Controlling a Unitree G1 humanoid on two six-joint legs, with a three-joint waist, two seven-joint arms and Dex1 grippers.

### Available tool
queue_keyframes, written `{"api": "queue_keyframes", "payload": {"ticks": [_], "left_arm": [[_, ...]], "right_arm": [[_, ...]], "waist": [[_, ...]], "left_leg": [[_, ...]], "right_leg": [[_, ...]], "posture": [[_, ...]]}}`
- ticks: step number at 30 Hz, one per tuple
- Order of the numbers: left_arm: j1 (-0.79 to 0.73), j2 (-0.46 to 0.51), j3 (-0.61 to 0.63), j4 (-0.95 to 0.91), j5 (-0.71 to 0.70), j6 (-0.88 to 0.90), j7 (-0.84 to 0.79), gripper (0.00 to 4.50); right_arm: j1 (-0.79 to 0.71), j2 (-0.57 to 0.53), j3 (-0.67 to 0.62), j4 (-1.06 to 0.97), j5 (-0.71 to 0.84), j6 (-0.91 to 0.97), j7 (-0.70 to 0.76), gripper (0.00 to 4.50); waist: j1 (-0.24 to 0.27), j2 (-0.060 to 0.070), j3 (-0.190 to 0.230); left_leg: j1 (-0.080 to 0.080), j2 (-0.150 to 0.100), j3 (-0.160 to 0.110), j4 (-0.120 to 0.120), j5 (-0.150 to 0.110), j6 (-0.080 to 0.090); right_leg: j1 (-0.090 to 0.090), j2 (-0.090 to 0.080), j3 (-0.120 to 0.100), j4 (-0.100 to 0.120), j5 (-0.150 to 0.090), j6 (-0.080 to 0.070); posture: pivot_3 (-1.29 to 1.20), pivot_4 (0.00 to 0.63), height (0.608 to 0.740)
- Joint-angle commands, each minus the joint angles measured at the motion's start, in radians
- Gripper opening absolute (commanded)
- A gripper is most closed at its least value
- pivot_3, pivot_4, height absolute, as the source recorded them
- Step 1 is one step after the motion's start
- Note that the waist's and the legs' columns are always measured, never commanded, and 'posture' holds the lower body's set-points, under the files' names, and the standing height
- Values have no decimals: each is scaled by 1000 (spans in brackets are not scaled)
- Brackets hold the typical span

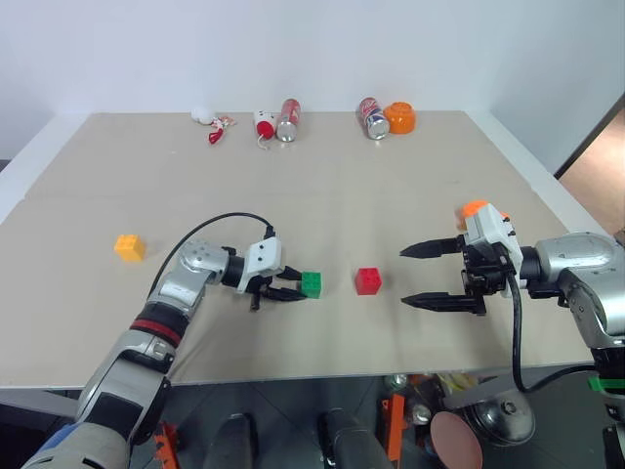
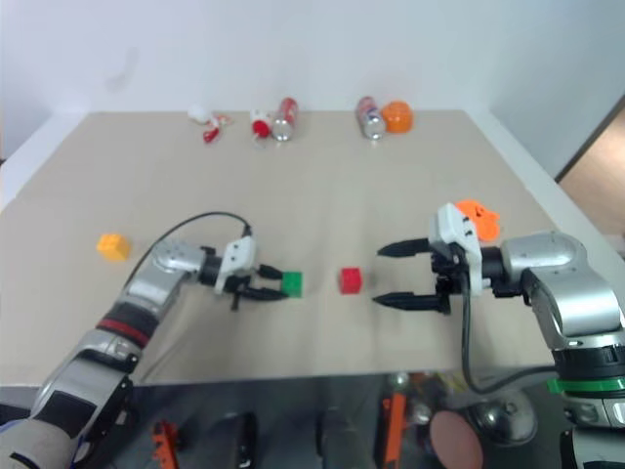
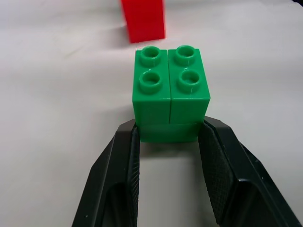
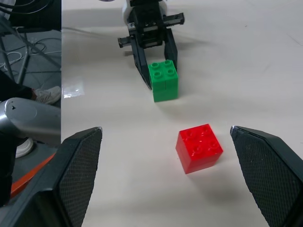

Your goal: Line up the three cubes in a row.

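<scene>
Nearest the head camera, the left gripper (image 1: 290, 289) lay low over the table (image 1: 322, 166), its two black fingers (image 3: 118, 179) clamped on the lower half of the green cube (image 1: 312, 283). That cube sat upright on the surface with its four studs facing up, near the front-centre of the table.

Just beside it, toward the robot's right, stood the red cube (image 1: 368, 280). A small gap separated the two; they did not touch. Both lay at roughly the same depth on the table, so they formed a short line running left to right. In the right wrist view the red cube (image 4: 199, 147) appeared turned slightly out of square with the green cube (image 4: 164, 80).

Well apart from the pair, toward the table's left edge and a little farther back, rested the yellow-orange cube (image 1: 129, 247), alone and untouched.

On the other side of the red cube, the right gripper (image 1: 418, 277) hung above the table, pointing toward the left, its fingers spread wide and holding nothing. The red cube lay beyond its fingertips, apart from them.

An orange toy (image 1: 473, 207) showed partly behind the right wrist. Along the far edge lay two cans (image 1: 288, 119), an orange cup-like thing (image 1: 400, 117) and several small red-and-white items (image 1: 217, 126).
</scene>
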Motion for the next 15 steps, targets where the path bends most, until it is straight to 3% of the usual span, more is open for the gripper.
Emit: {"api": "queue_keyframes", "payload": {"ticks": [1,6,15], "left_arm": [[22,19,26,-89,-48,82,-18,1245],[40,42,13,-136,-66,161,-47,1245],[10,23,25,-87,-59,147,-17,1245]], "right_arm": [[-39,7,6,4,-4,-15,7,4500],[-55,13,17,20,-11,-21,12,4500],[-43,13,9,4,-4,-15,8,4500]], "waist": [[0,0,0],[2,0,0],[3,0,0]], "left_leg": [[0,0,0,0,0,0],[-2,0,0,-1,0,0],[-2,0,-1,-4,-1,0]], "right_leg": [[0,0,0,0,0,0],[-1,1,0,0,0,1],[-2,1,1,0,-1,2]], "posture": [[0,150,740],[0,150,740],[0,150,740]]}}
